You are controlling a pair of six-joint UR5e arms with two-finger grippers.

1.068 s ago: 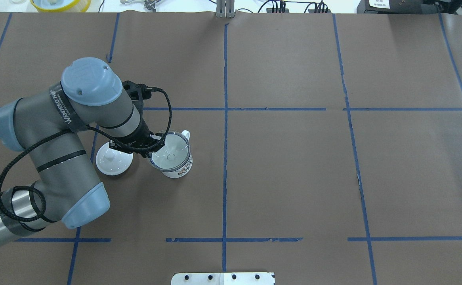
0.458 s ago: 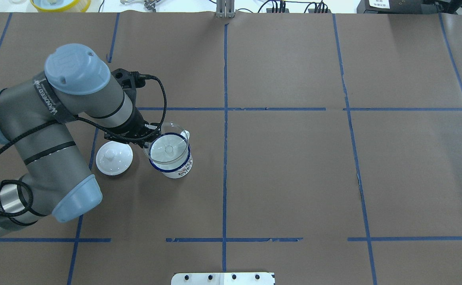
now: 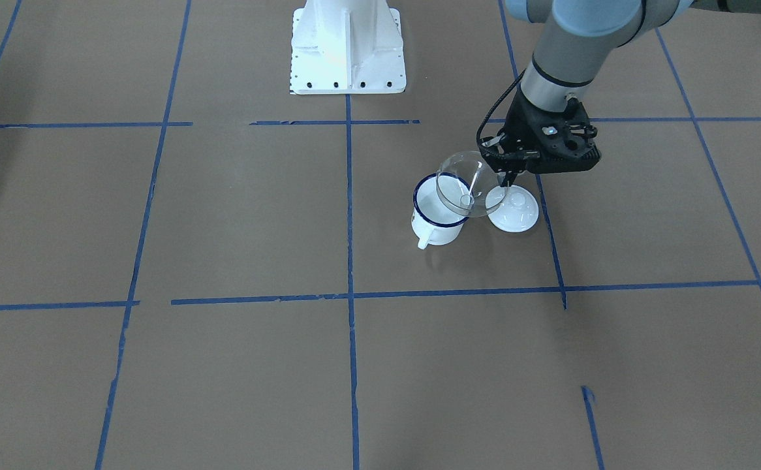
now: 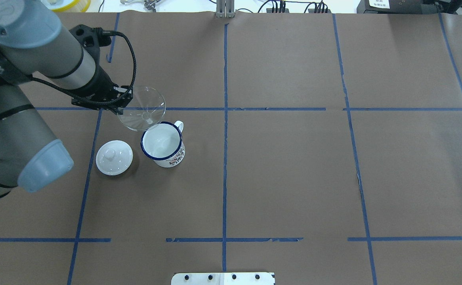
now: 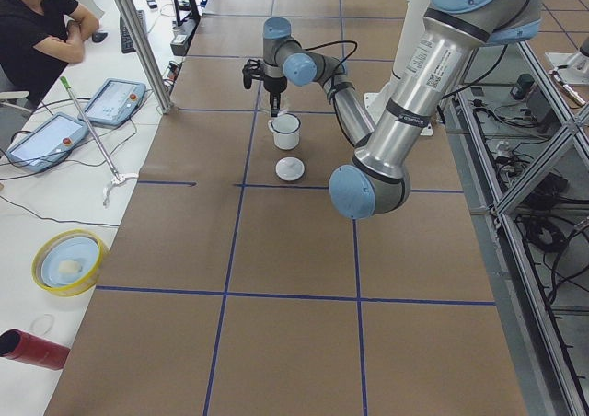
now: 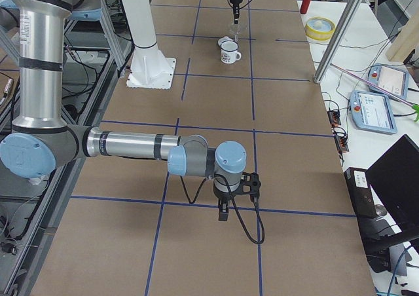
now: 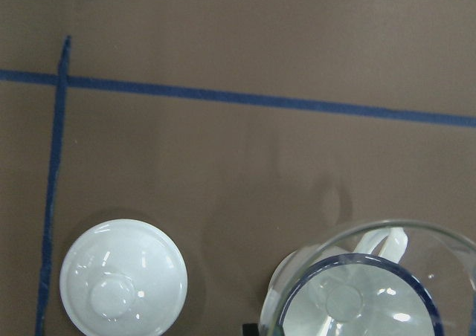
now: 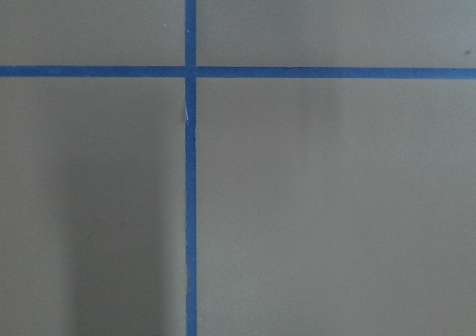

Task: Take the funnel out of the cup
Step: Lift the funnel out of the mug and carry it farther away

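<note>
My left gripper (image 4: 125,103) is shut on the rim of the clear funnel (image 4: 142,109) and holds it tilted in the air, up and to the far left of the cup, with its spout clear of the cup. The white cup (image 4: 162,146) with a blue rim stands upright and open on the table. In the front view the funnel (image 3: 468,186) hangs beside the gripper (image 3: 506,175), over the cup's (image 3: 437,214) edge. The left wrist view looks down through the funnel (image 7: 299,270). My right gripper (image 6: 222,212) shows only in the right side view, low over the table; it is empty, but I cannot tell whether it is open or closed.
A white domed lid (image 4: 114,157) with a knob lies left of the cup, also in the left wrist view (image 7: 123,280). Brown paper (image 4: 294,166) with blue tape lines covers the table. The robot's white base (image 3: 347,46) stands at the near edge. An operator (image 5: 37,29) sits beyond the far edge.
My left gripper has lifted the funnel out of the cup and carried it up, away from me and to the left. The cup now stands open; the lid has not moved.
</note>
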